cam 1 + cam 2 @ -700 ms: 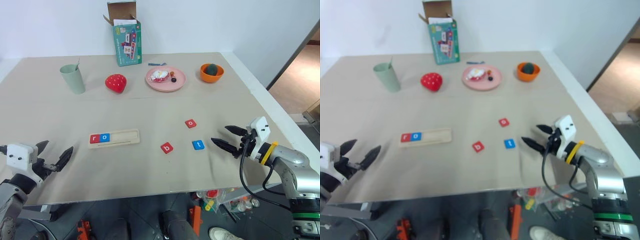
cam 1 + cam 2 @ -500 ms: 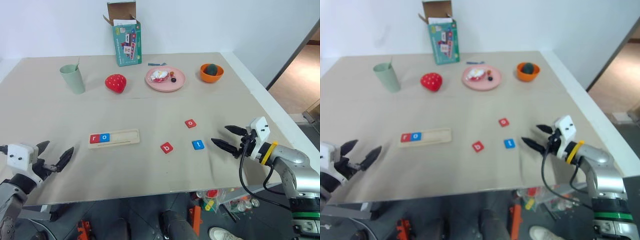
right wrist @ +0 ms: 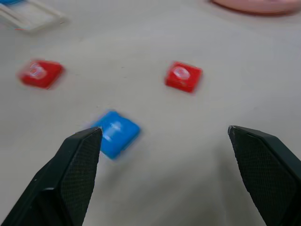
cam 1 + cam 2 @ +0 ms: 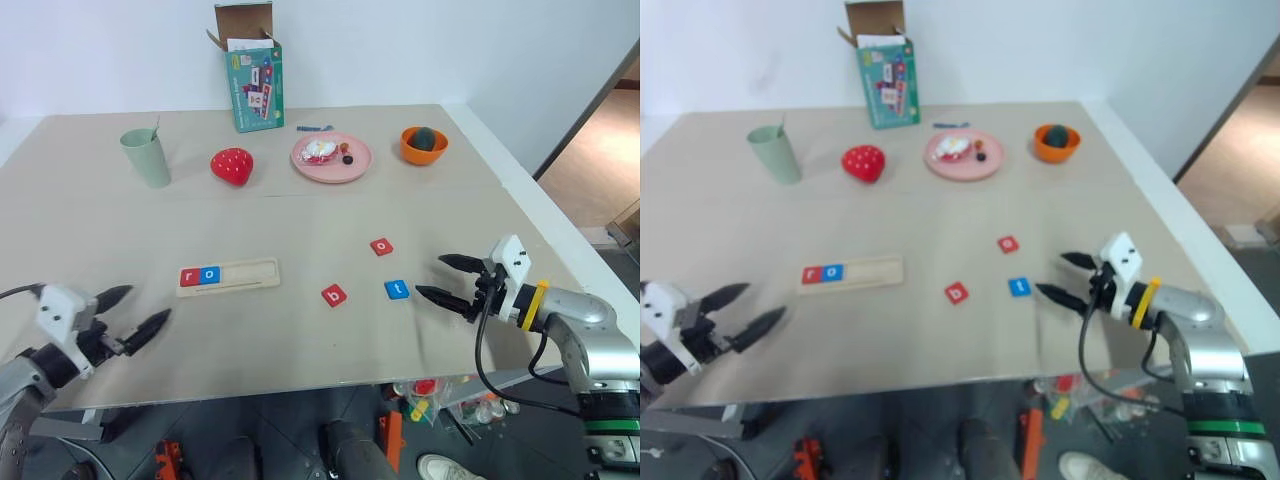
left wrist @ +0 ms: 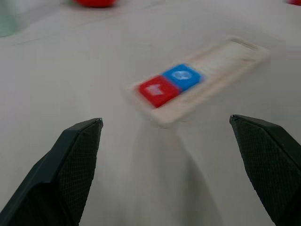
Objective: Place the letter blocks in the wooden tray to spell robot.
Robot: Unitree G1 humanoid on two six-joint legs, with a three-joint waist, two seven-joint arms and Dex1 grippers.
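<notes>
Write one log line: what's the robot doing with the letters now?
tray: r, o placed | loose: b, o, t | right gripper open near t | left gripper open

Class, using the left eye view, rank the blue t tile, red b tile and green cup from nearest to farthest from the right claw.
1. Blue t tile, just left of the right claw.
2. Red b tile, farther left.
3. Green cup, far back left.

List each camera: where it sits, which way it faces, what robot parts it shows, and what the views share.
Head stereo pair: looks forward and down over the table; left end effector and right end effector both open.
Left wrist: looks along its fingers at the wooden tray.
Right wrist: looks between its fingers at the blue t block.
Shared: the tray and t block appear in the head views too.
</notes>
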